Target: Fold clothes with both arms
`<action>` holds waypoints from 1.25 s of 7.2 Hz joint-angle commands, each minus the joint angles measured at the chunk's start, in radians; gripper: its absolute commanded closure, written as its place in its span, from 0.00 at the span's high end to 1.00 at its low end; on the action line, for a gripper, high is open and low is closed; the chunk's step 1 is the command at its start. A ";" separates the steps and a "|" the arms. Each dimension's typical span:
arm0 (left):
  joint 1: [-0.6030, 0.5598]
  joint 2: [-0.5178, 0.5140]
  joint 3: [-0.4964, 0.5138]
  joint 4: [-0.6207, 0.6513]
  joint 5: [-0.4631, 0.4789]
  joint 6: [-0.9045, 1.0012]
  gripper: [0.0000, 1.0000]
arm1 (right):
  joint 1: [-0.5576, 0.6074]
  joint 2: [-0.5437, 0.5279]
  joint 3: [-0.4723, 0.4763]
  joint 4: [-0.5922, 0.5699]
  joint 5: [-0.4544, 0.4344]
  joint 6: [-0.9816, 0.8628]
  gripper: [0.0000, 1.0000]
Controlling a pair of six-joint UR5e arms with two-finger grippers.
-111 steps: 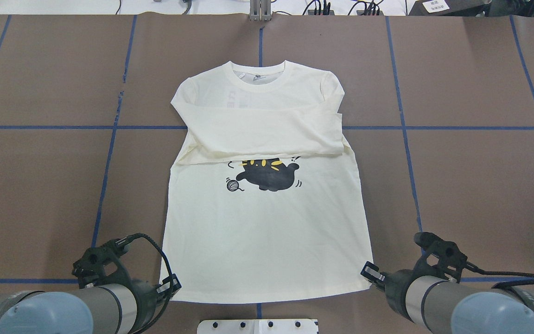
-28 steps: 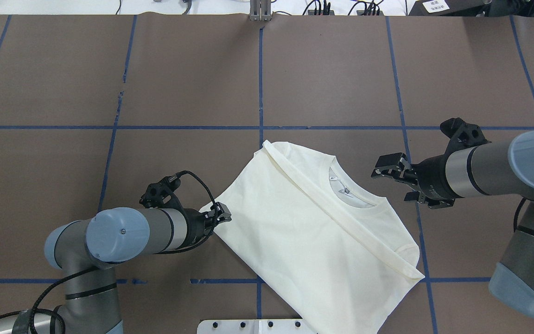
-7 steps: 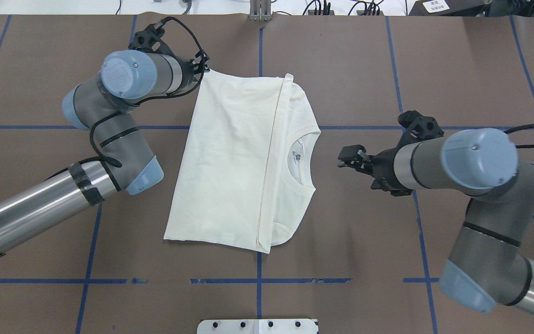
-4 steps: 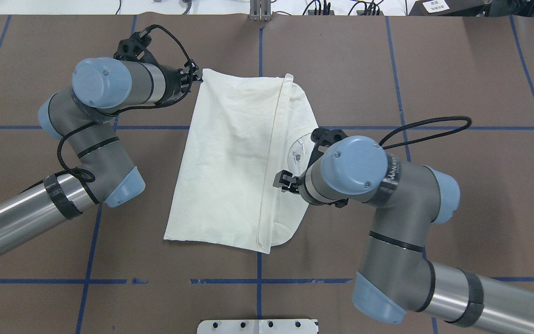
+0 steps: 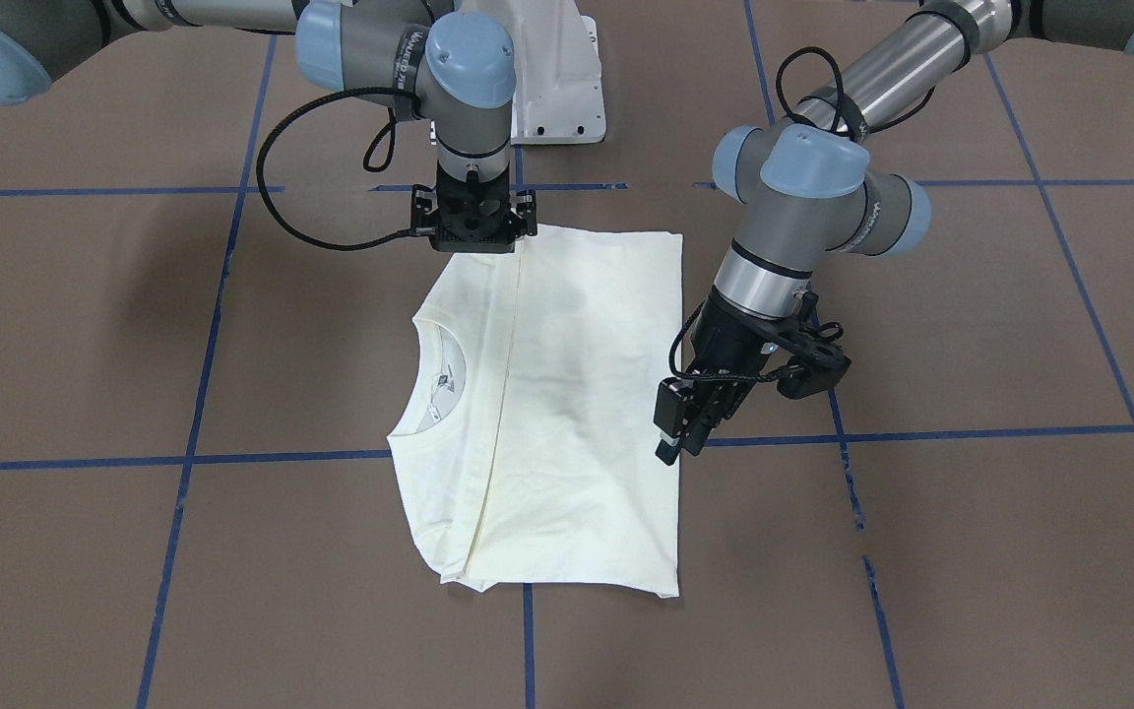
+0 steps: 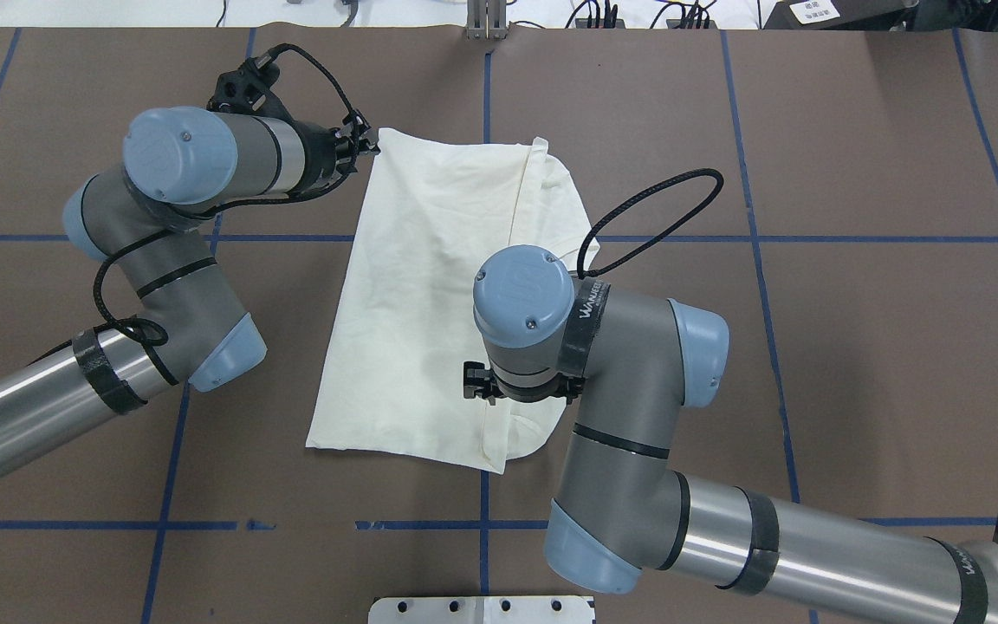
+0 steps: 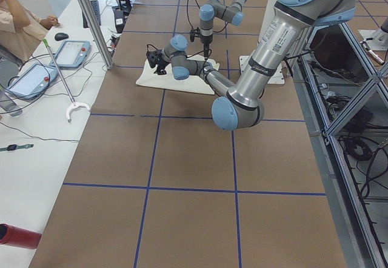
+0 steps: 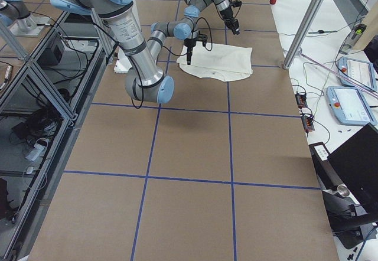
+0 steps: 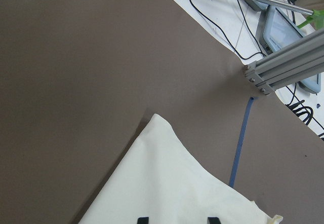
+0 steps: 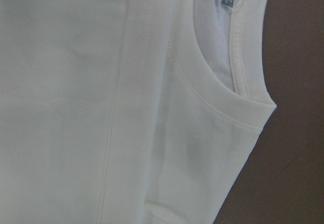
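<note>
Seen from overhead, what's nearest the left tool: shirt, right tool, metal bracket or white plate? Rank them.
1. shirt, far corner beside the left tool
2. metal bracket, table's far edge
3. right tool, over the shirt's near end
4. white plate, near edge

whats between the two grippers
Only the shirt. In the front-facing view its folded cloth fills the stretch from the right gripper, over its robot-side end, to the left gripper at its edge.
</note>
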 commanded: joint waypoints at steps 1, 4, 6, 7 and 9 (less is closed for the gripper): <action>0.001 0.003 0.000 0.001 0.004 -0.001 0.49 | -0.003 0.015 -0.053 -0.010 0.053 -0.096 1.00; 0.010 0.001 -0.003 0.001 0.006 -0.011 0.49 | -0.009 0.055 -0.103 -0.010 0.059 -0.122 1.00; 0.010 0.001 -0.001 0.001 0.007 -0.011 0.49 | -0.014 0.078 -0.125 -0.009 0.076 -0.136 1.00; 0.010 0.001 -0.003 0.001 0.007 -0.013 0.49 | -0.017 0.078 -0.137 -0.009 0.077 -0.136 1.00; 0.012 0.001 -0.010 0.002 0.007 -0.013 0.49 | -0.028 0.078 -0.149 -0.010 0.077 -0.136 1.00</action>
